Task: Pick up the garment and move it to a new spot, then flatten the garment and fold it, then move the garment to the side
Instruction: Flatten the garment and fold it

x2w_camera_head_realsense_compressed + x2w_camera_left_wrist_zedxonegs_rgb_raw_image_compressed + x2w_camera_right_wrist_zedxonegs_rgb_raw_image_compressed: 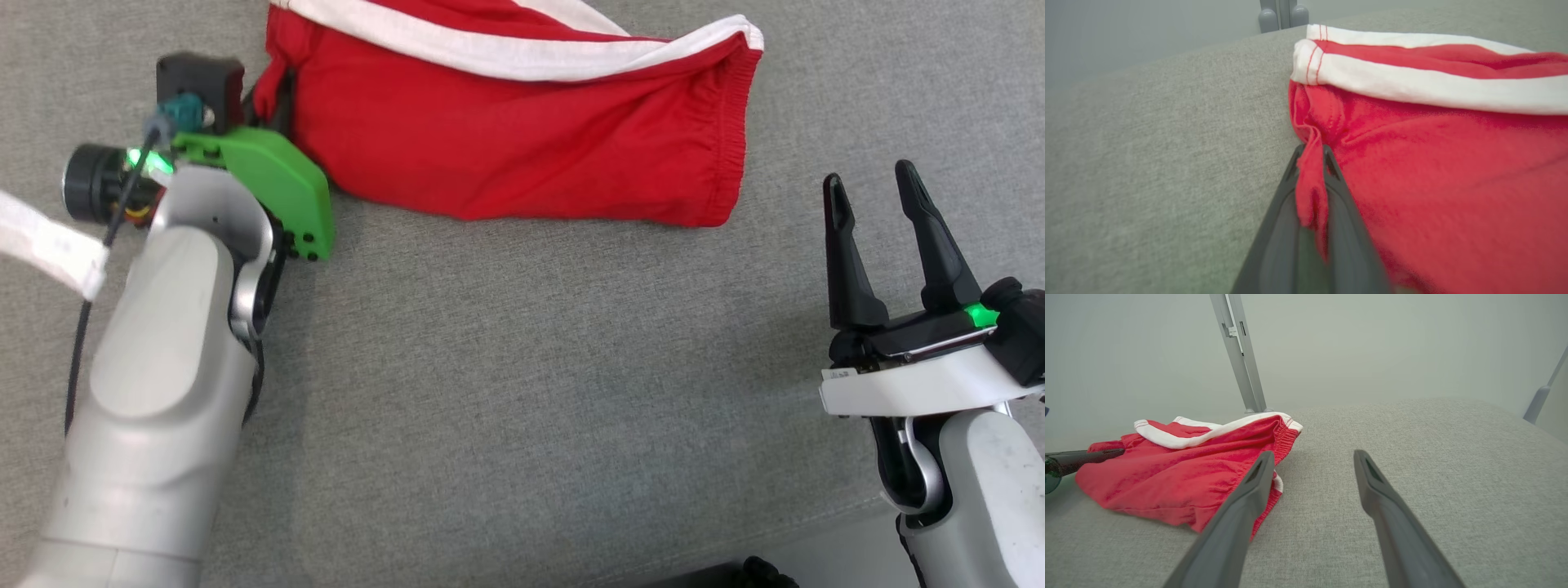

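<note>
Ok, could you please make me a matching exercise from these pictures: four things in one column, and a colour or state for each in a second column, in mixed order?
Column one:
1. left gripper
2. right gripper
3. garment
4. work surface

Column two:
a. fingers apart, holding nothing
b. red with white bands
c. plain grey
d. fingers shut on a fold of cloth

Pairs: 1-d, 2-a, 3-b, 4-c
</note>
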